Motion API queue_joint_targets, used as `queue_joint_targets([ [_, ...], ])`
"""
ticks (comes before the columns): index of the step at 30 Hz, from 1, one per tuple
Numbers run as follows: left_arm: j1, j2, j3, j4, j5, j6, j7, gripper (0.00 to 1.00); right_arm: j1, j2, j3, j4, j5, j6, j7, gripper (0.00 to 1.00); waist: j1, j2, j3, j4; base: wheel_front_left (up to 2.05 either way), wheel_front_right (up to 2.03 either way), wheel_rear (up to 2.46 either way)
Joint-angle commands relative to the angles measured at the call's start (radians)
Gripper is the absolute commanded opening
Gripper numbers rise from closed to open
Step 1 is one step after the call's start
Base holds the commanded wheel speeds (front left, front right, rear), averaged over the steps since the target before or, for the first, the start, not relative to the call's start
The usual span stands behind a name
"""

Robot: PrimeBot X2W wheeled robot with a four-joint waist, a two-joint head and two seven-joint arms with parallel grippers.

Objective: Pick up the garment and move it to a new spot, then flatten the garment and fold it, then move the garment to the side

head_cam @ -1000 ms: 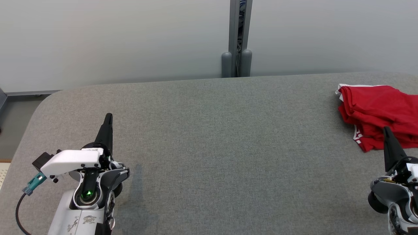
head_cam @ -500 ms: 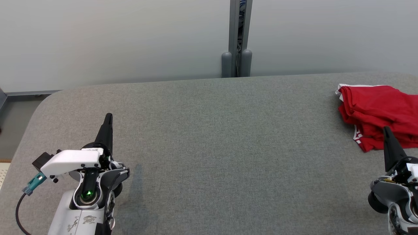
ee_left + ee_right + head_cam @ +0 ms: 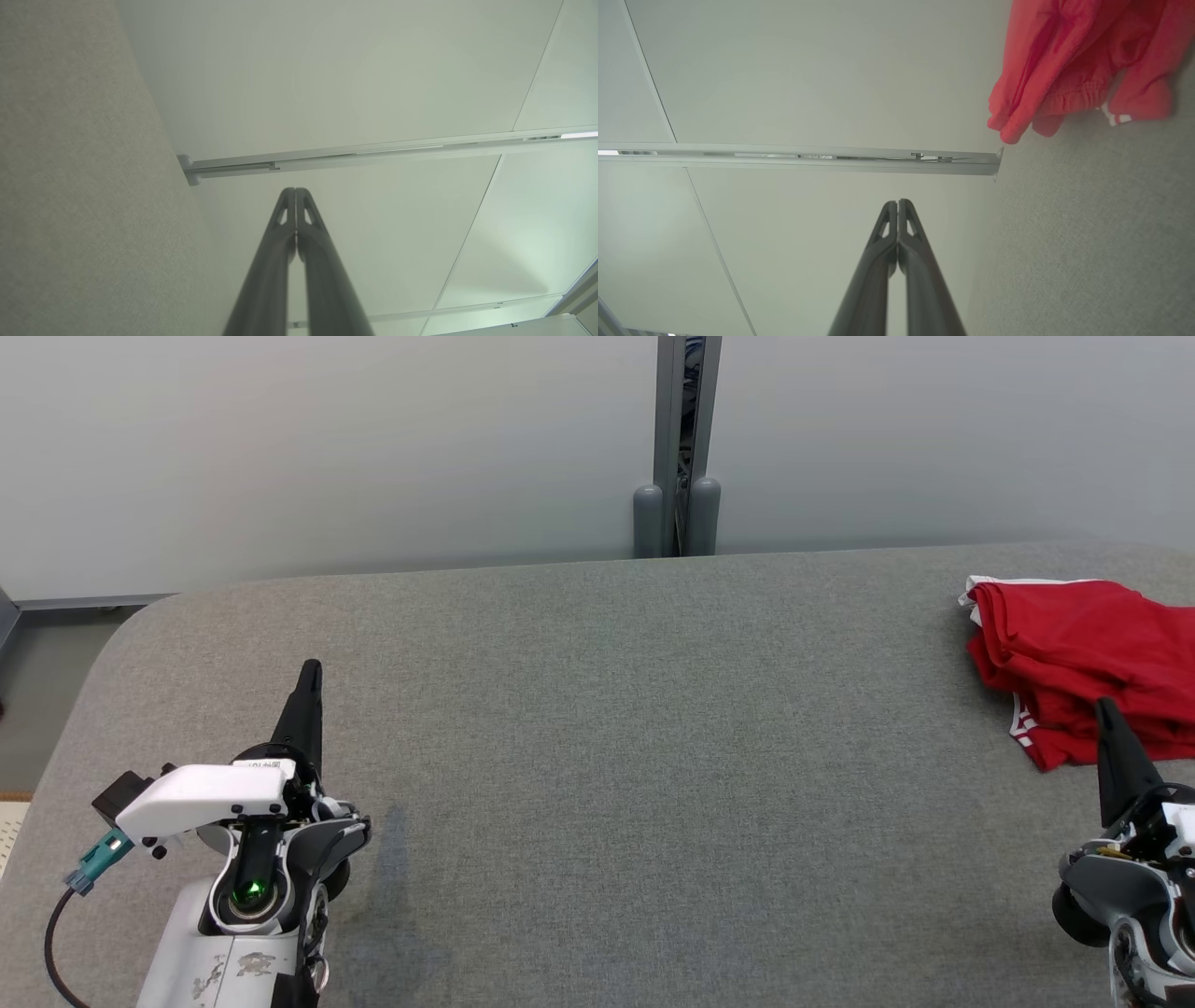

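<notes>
From the head view, the red garment (image 3: 1083, 635) lies in a loose, layered heap at the far right of the grey table (image 3: 607, 709); a bit of white trim peeks out at its edge; the left claw (image 3: 309, 674) sits low on the left, pressed shut, with nothing in it; the right claw (image 3: 1108, 709) sits low on the right, its tip just in front of the garment's near edge, and I cannot tell from here if it touches;

From the left wrist view, the left claw (image 3: 295, 192) has its two fingers tight together and holds nothing;

From the right wrist view, the right claw (image 3: 897, 203) is closed tight too, and empty; the garment (image 3: 1069, 60) lies off to one side, apart from the fingers;

This could be a heap waiting to be picked up, or a folded garment already put to the side; either way, I think the cloth is soft and floppy, so any touch should be slow and gentle, and a claw near it should not snag the edge
</notes>
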Motion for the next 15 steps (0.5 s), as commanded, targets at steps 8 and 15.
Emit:
queue_joint_targets([
  [8,-0.015,0.005,0.003,0.001,-0.007,-0.004,0.001,0.0,-0.003,-0.005,0.0,0.0,-0.002,0.0,0.002,0.0,0.0,0.0,0.0,0.0,0.0,0.0,0.0],
  [15,-0.015,0.005,0.003,0.001,-0.007,-0.004,0.001,0.0,-0.003,-0.005,-0.001,0.0,-0.002,0.0,0.002,0.0,0.0,0.0,0.0,0.0,0.0,0.0,0.0],
])
